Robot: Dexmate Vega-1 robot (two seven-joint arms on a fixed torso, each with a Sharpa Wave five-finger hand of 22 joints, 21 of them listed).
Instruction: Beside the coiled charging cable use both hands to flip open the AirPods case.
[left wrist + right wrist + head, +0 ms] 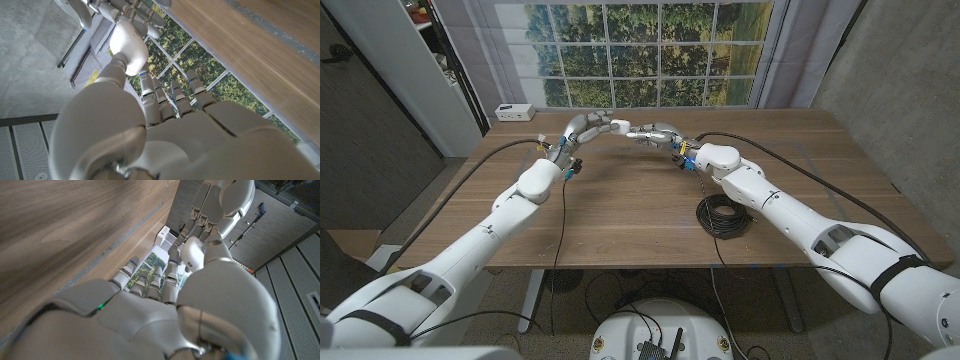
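Note:
My two hands meet in the air over the far middle of the wooden table (pixel 620 215). The left hand (pixel 588 128) comes in from the left, the right hand (pixel 662 135) from the right, and their fingertips are a little apart. Between them sits a small white AirPods case (pixel 625 128), mostly in plain view. In the left wrist view a white rounded shape (pixel 128 44) sits at my thumb tip, against the other hand's fingers (pixel 131 11). The right wrist view has a similar white rounded shape (pixel 193 253). I cannot tell whether the lid is up. The coiled black charging cable (pixel 725 215) lies on the table, nearer than the hands and under my right forearm.
A small white box (pixel 512 111) stands at the table's far left corner. Black cables (pixel 560 215) trail from both wrists across the table and over its near edge. A large window is behind the table's far edge.

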